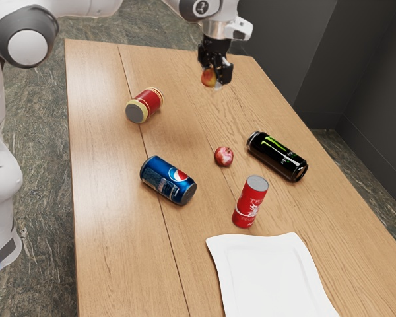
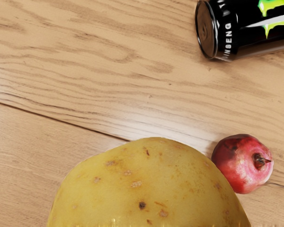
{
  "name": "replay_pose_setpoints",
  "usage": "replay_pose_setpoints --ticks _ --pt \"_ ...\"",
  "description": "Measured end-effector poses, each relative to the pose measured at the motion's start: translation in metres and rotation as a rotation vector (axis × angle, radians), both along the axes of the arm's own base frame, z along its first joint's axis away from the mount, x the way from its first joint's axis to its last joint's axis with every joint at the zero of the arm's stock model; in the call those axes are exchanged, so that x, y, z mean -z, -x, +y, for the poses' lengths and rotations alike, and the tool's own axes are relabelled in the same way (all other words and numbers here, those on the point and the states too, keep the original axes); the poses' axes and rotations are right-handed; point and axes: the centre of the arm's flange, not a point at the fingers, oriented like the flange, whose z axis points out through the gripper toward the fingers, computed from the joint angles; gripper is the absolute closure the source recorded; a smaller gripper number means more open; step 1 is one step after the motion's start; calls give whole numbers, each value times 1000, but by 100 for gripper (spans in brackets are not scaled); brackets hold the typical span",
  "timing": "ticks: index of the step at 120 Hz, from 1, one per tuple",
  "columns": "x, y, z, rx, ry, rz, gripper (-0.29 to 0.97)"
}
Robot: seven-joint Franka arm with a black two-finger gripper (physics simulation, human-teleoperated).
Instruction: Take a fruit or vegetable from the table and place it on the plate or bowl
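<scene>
My gripper [image 1: 212, 75] hangs above the far end of the table, shut on a yellow fruit with a red blush [image 1: 208, 78]. Right under the hand, that fruit [image 2: 149, 187] looks large, yellow and speckled. A small red pomegranate [image 1: 224, 156] lies mid-table; it also shows beside the held fruit [image 2: 242, 163]. A white square plate [image 1: 267, 277] lies at the near edge of the table.
A black energy drink can [image 1: 277, 156] lies on its side to the right of the pomegranate, seen also in the wrist view [image 2: 244, 27]. A red can [image 1: 250, 201] stands upright above the plate. A blue cola can [image 1: 167, 179] and a red-and-yellow tin [image 1: 144, 105] lie on the exterior view's left.
</scene>
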Motion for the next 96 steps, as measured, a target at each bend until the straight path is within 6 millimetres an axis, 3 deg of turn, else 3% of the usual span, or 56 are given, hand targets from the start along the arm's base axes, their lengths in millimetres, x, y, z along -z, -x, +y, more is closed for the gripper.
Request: replay_pose_setpoints --ticks 13,18,23,28,32,37,40,43,49,61,72,96 --pt "-33 -10 -32 64 -5 -10 35" --pt "-38 -14 -58 111 -4 -4 35" --pt "-35 -24 -96 185 2 10 35" --pt "-33 -40 -162 314 7 14 35" --pt "-33 -43 -247 465 7 16 35" --pt "-37 -31 -351 650 3 7 36" --pt "-39 -22 -392 723 0 5 36" --pt "-38 -17 -415 765 -3 8 36" --pt "-31 -17 -431 796 -11 26 35" --pt "-16 -23 -435 805 -21 61 35" --pt "0 -25 -451 833 -19 90 35" --pt "18 -30 -464 855 -23 122 35"
